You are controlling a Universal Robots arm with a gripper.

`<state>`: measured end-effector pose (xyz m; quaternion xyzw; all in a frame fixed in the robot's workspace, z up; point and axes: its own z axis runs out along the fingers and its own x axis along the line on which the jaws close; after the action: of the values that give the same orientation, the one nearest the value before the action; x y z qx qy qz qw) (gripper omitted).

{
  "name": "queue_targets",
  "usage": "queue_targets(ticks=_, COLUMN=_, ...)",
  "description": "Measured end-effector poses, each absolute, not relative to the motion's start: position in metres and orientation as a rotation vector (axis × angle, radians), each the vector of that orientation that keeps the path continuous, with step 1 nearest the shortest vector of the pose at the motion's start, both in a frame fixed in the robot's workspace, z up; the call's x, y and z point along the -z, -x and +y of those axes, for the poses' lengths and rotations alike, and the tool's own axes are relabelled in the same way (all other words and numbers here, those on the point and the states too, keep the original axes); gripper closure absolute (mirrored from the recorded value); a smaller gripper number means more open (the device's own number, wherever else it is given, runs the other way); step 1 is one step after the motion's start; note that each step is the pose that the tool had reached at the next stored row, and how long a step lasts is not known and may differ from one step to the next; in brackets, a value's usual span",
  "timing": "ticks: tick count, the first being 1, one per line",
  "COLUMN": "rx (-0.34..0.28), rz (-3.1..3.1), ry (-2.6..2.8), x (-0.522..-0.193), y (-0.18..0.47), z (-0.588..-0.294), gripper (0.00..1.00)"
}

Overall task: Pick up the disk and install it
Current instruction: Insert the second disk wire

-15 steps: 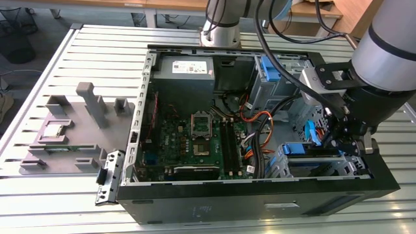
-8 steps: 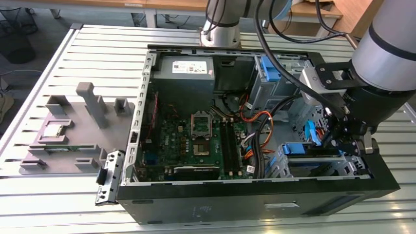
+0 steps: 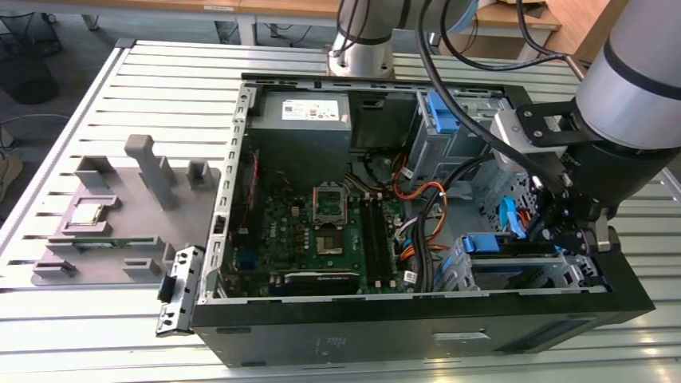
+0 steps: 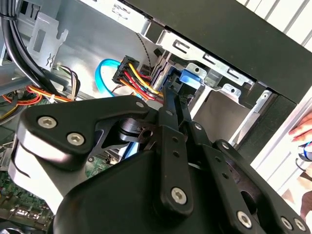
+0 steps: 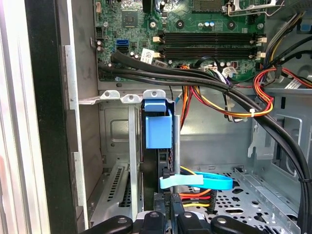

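The disk stands on edge in the metal drive bay at the case's corner, the blue tab of its carrier at the far end. In the exterior view the disk sits low in the bay on the exterior view's right. My gripper is at the near end of the disk, its fingers drawn close together on the disk's edge. In the second wrist view the gripper points at the blue carrier. In the exterior view the gripper hangs inside the case just beside the bay.
A light blue flat cable and red, yellow and black wire bundles run right by the bay. The motherboard lies on the case floor. A grey fixture stands on the slatted table. A person's hand is outside the case.
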<state>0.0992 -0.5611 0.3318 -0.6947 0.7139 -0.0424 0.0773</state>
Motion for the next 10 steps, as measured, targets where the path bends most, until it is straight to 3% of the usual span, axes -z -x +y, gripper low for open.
queue_targets(ticks=10, rx=0.127, rz=2.139, ry=2.081, x=-0.3295, y=-0.0989, z=-0.5611, gripper=0.83)
